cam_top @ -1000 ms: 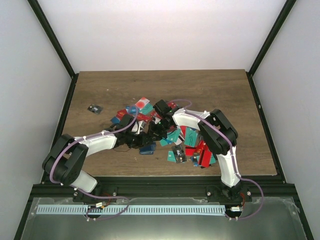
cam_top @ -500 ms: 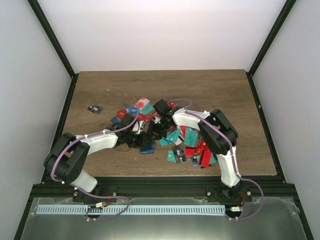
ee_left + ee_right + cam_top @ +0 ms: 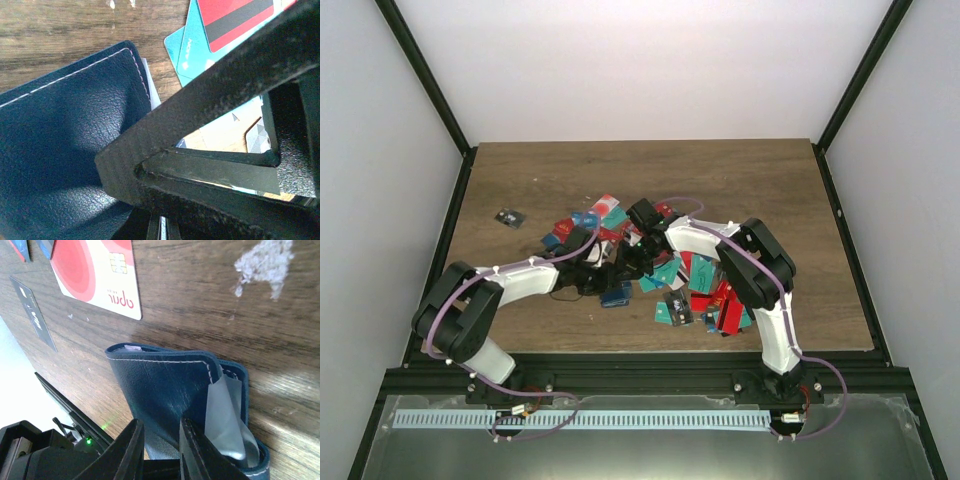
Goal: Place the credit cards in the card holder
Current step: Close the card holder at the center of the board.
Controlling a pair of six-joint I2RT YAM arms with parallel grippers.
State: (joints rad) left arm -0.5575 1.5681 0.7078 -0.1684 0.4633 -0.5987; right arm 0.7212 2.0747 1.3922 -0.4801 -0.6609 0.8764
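The navy card holder stands partly open on the wood, with a clear inner sleeve showing. My right gripper is partly open around one of its leather flaps. In the left wrist view the card holder fills the left side. My left gripper is shut right beside it, and I cannot tell whether a card is pinched. Teal credit cards and a red striped one lie behind it. From above, both grippers meet at the card holder.
A heap of credit cards spreads across the table's middle and right. A white card with red circles and a dark card lie near the holder. One small black card sits apart at the left.
My left gripper has closed from partly open to shut, and the left arm has pushed slightly forward toward the card holder. The right arm has kept its part-open gripper in place.
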